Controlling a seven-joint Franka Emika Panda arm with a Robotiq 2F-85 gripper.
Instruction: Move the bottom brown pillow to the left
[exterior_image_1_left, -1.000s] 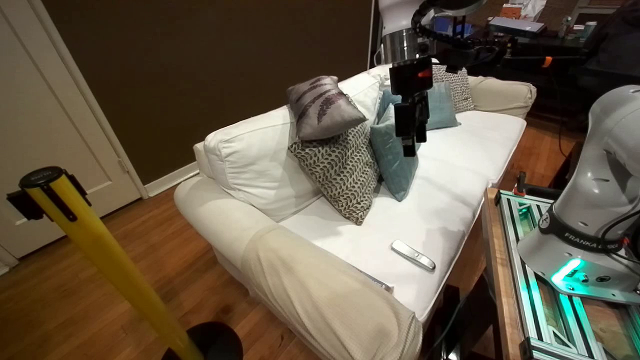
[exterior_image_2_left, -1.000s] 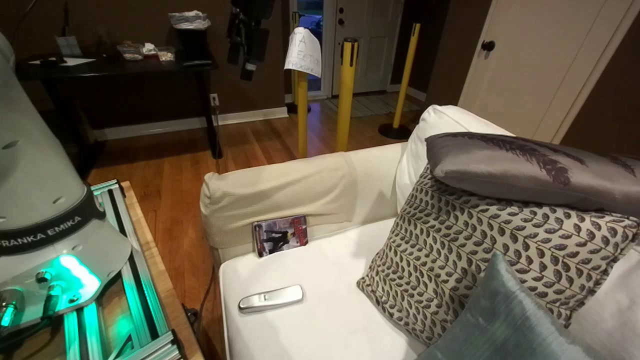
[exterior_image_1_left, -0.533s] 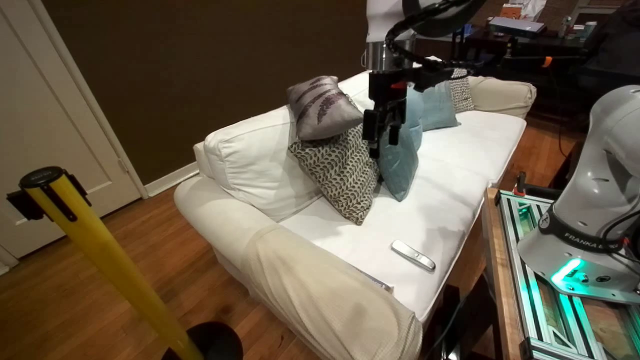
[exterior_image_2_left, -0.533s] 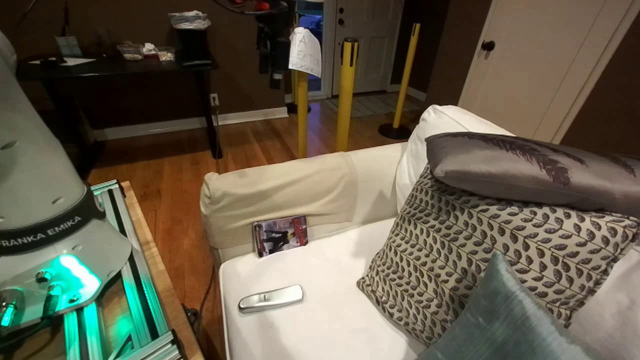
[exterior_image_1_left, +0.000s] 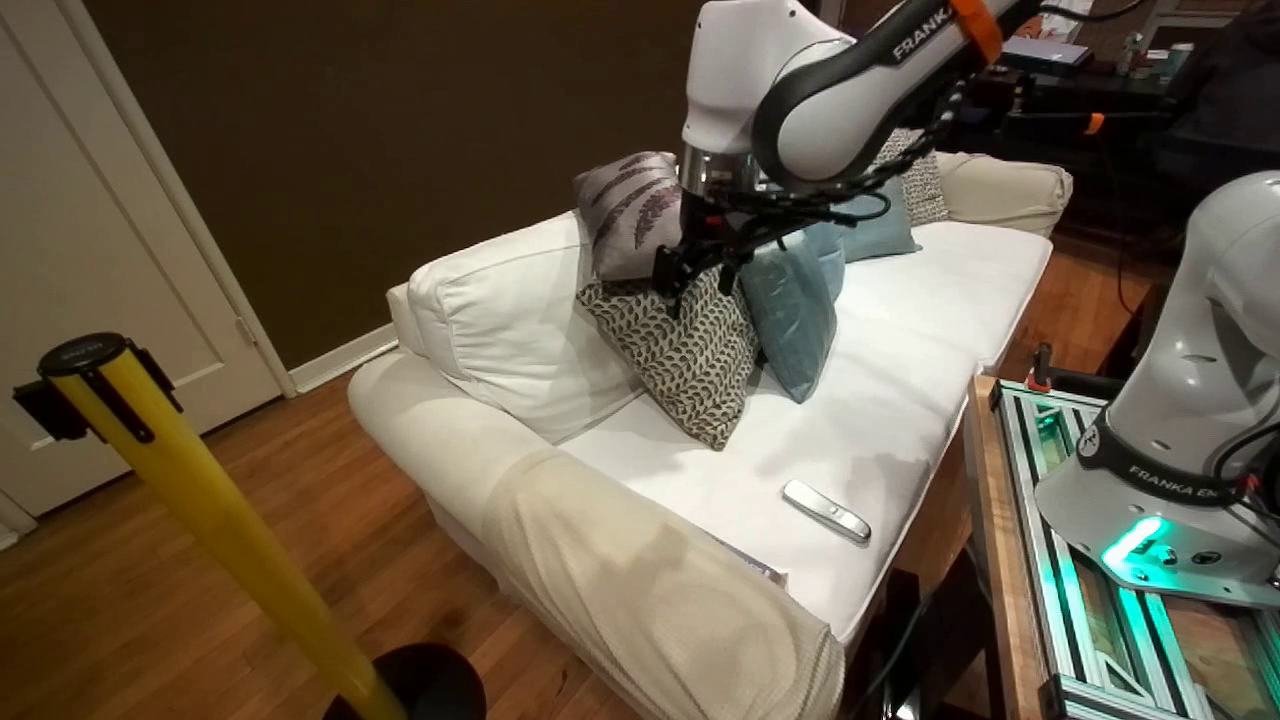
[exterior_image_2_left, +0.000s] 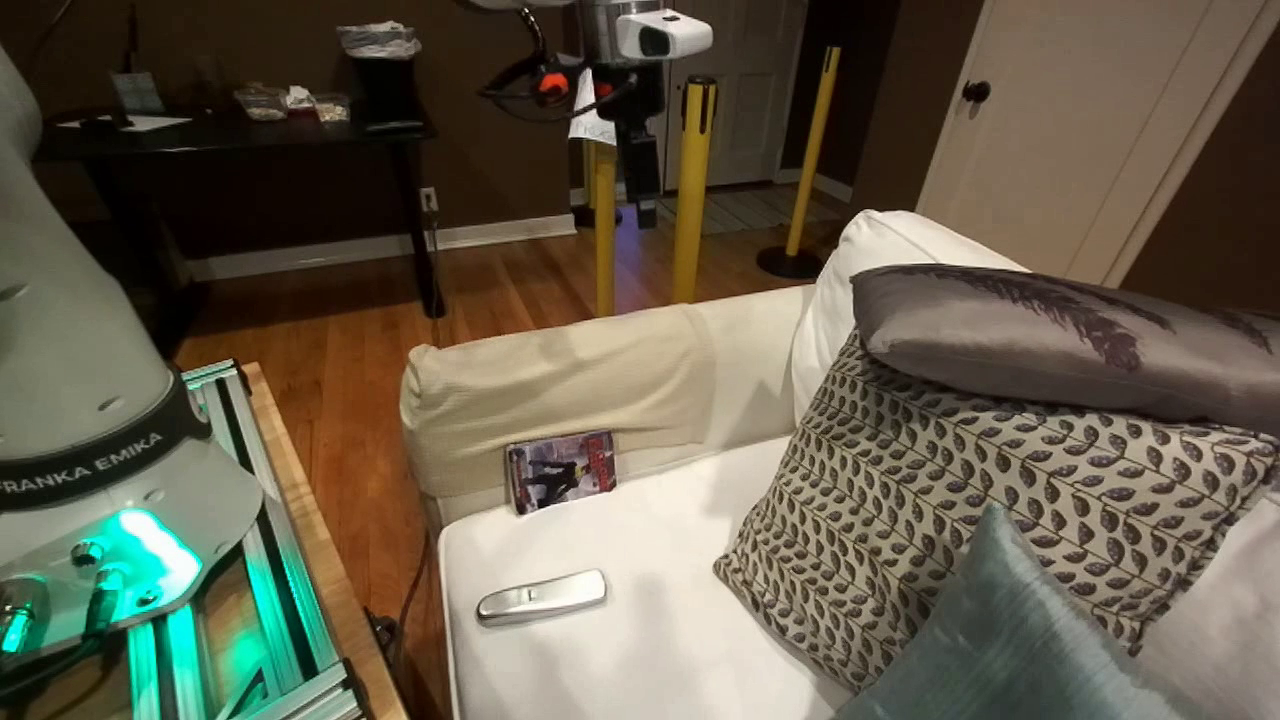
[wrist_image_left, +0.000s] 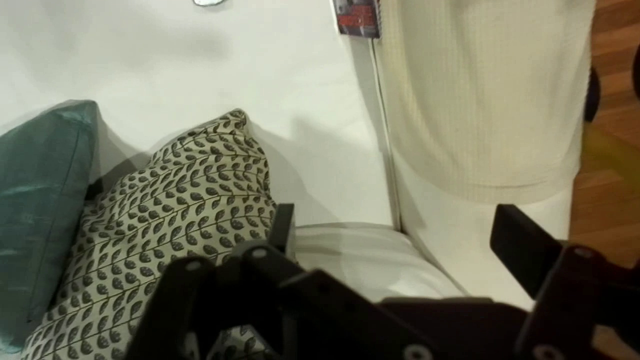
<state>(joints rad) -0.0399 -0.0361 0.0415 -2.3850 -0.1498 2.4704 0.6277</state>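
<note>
Leaf-patterned pillow (exterior_image_2_left: 930, 480) on sofa (exterior_image_2_left: 640, 650), tilted, under one grey pillow (exterior_image_2_left: 1050, 335), beside teal pillow (exterior_image_2_left: 1010, 640). Gripper (wrist_image_left: 400, 237) above sofa, fingers (wrist_image_left: 283, 225) spread wide. Base (exterior_image_2_left: 60, 520) reads "FRANKA EMIKA"; arm (exterior_image_1_left: 860, 100), at least "FRANK". Also on sofa: one silver device (exterior_image_2_left: 542, 597), one case (exterior_image_2_left: 562, 472), print unclear.

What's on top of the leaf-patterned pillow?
A shiny grey pillow rests on the upper part of the leaf-patterned pillow; the patch beneath is covered from view.

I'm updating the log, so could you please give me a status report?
End effector open, empty. Bottom pillow not yet gripped. Grey pillow resting on top, possibly in the way.
</note>
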